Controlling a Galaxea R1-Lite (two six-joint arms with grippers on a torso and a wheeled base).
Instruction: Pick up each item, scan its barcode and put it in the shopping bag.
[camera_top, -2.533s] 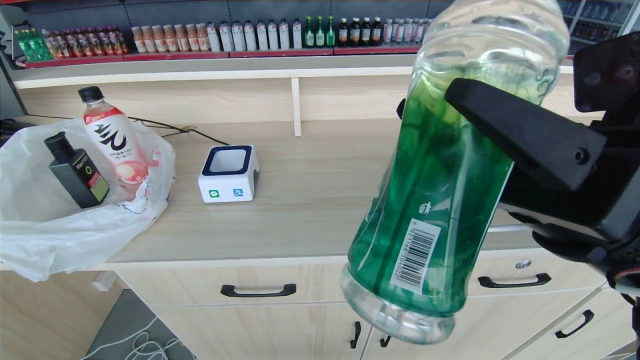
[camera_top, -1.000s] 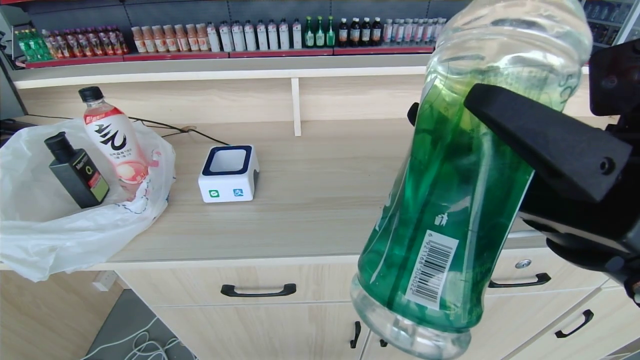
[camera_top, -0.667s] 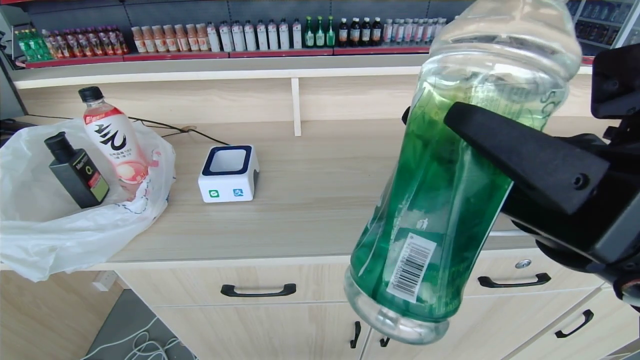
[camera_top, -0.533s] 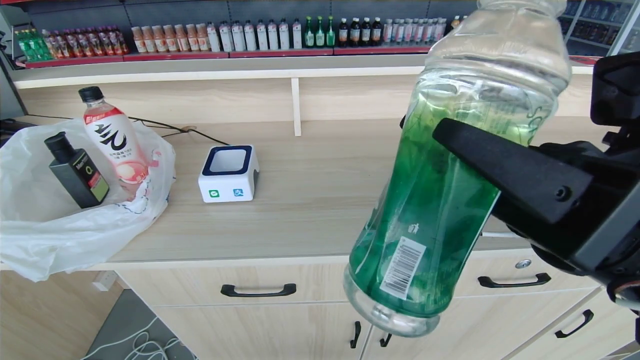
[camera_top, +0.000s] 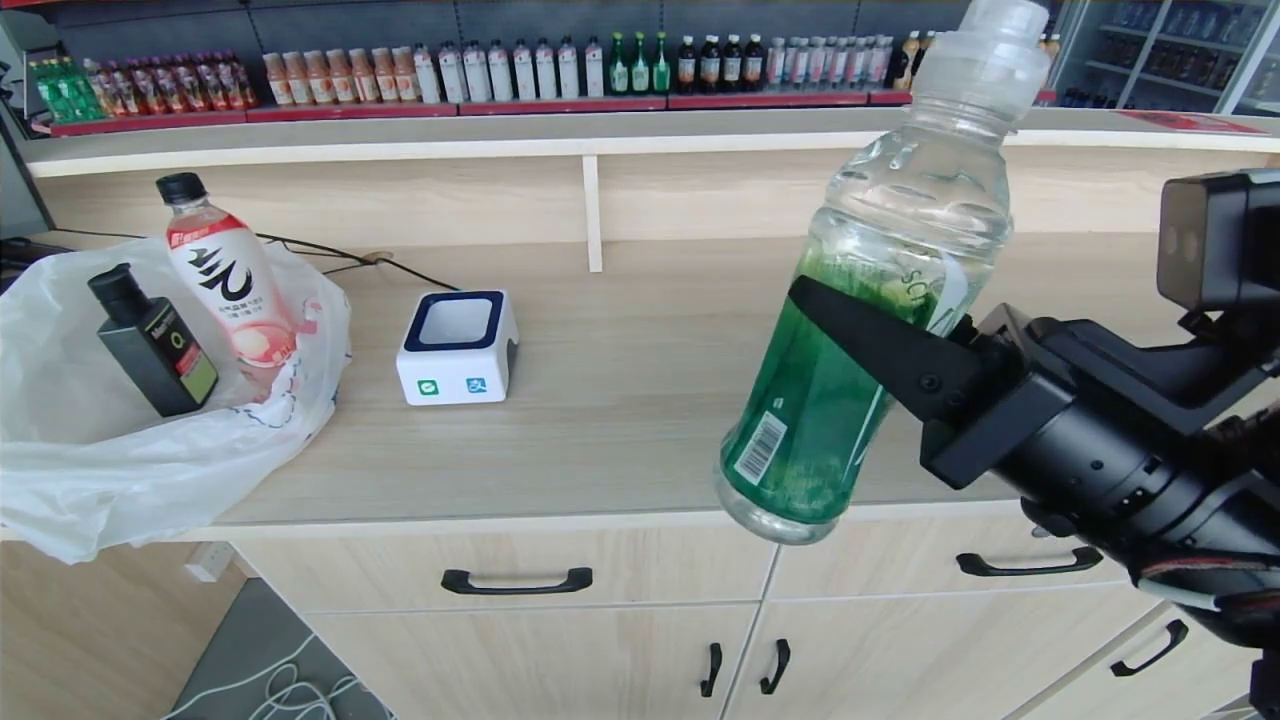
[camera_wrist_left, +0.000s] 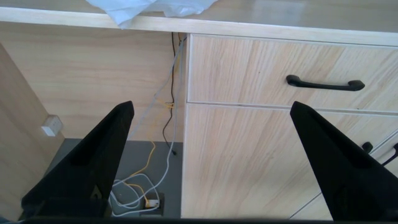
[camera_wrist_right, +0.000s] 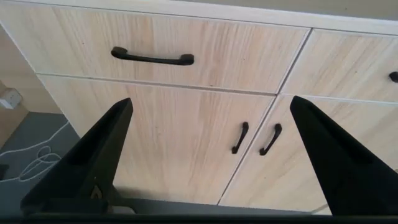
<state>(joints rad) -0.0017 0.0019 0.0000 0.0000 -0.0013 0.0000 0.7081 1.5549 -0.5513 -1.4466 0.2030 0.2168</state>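
Note:
A clear bottle with a green label (camera_top: 880, 300) hangs tilted above the counter's front edge at the right, cap up, its barcode (camera_top: 760, 448) facing left and toward me. My right gripper (camera_top: 850, 340) is shut on its middle; one black finger (camera_top: 880, 350) crosses its front, the other is hidden behind it. The white scanner box (camera_top: 458, 346) sits on the counter (camera_top: 620, 400), left of the bottle. The white shopping bag (camera_top: 150, 450) lies at the counter's left end. My left gripper (camera_wrist_left: 208, 112) is open below the counter edge, facing the cabinet front.
A pink-labelled bottle (camera_top: 228, 275) and a dark square bottle (camera_top: 155, 342) stand in the bag. Cables (camera_top: 330, 255) run behind the scanner. Drawers with black handles (camera_top: 517, 580) are under the counter. A shelf of drinks (camera_top: 500, 70) lines the back wall.
The held bottle has moved away from the head camera and down toward the counter, so its cap now shows. The bag, scanner and bagged bottles have not moved.

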